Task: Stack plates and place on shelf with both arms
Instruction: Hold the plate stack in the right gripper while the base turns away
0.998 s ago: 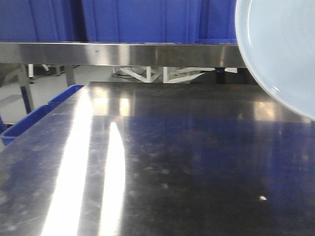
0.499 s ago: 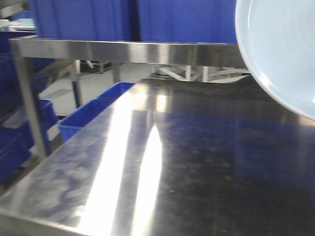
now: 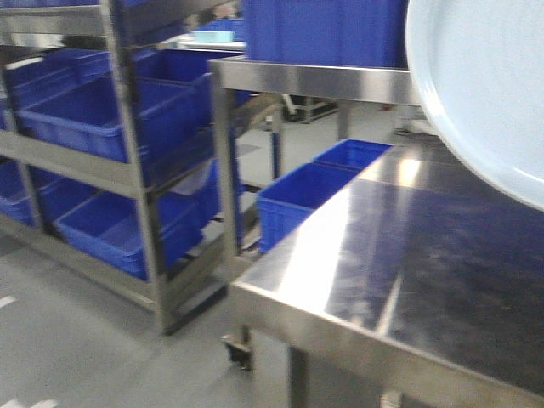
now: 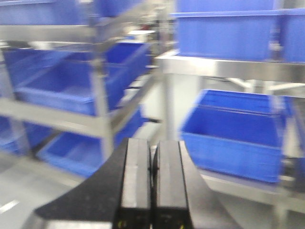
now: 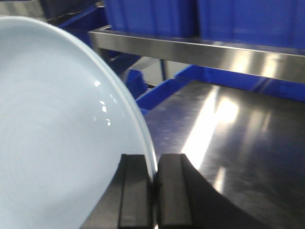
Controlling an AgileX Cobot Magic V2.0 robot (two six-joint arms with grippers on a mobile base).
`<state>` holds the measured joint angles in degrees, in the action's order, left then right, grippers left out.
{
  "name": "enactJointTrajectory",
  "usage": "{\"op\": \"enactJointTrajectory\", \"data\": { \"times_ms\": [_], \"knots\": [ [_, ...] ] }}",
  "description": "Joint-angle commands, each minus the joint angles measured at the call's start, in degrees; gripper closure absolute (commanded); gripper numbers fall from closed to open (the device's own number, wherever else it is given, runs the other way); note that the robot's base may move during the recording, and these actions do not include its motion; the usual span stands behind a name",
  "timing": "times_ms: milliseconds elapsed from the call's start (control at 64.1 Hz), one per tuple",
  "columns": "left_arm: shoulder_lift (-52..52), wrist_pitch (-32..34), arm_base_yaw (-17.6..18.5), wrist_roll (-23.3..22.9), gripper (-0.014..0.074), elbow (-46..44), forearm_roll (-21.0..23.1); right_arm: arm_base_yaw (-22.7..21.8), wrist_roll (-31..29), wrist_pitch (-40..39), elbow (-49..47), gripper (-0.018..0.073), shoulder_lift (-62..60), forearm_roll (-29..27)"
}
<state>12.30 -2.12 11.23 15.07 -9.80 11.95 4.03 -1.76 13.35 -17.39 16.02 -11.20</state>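
Right fingers clamped on plate rim, left fingers together, blue crates beyond tabletop.

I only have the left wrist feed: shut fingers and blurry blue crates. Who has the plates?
Observer: The right gripper is shut on the rim of a plate, held above the tabletop.
Operator: One plate or both?
Observer: Only one rim shows. I cannot tell whether a second sits behind it.
Operator: Where is the shelf from there?
Observer: In the right wrist view the shelf rail runs beyond the tabletop's far edge, with blue crates on it.
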Motion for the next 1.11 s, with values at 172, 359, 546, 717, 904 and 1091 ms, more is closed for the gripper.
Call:
{"op": "enactJointTrajectory", "data": {
  "times_ms": [172,359,546,717,904,1091],
  "knots": [
    [0.62,4.69,-0.20,-0.11,0.0516,-1.77,0.05,0.04,-0.14,-5.66,-1.84,0.0519,0.14,-0.39],
    [0.62,4.69,-0.43,-0.11,0.0516,-1.77,0.05,0.04,-0.14,-5.66,-1.84,0.0519,0.14,-0.39],
    [0.62,4.69,-2.69,-0.11,0.0516,-1.77,0.05,0.04,-0.14,-5.66,-1.84,0.0519,0.14,-0.39],
    [0.62,4.69,-2.51,-0.11,0.0516,-1.77,0.05,0.04,-0.14,-5.66,-1.84,0.0519,0.14,-0.39],
    [0.62,4.69,-2.51,-0.11,0.0516,-1.77,0.05,0.04,-0.14,-5.66,-1.84,0.0519,0.14,-0.39],
    [0.62,4.69,-2.51,-0.11,0.0516,-1.77,0.05,0.04,-0.14,-5.66,-1.84,0.0519,0.14,-0.39]
  ]
}}
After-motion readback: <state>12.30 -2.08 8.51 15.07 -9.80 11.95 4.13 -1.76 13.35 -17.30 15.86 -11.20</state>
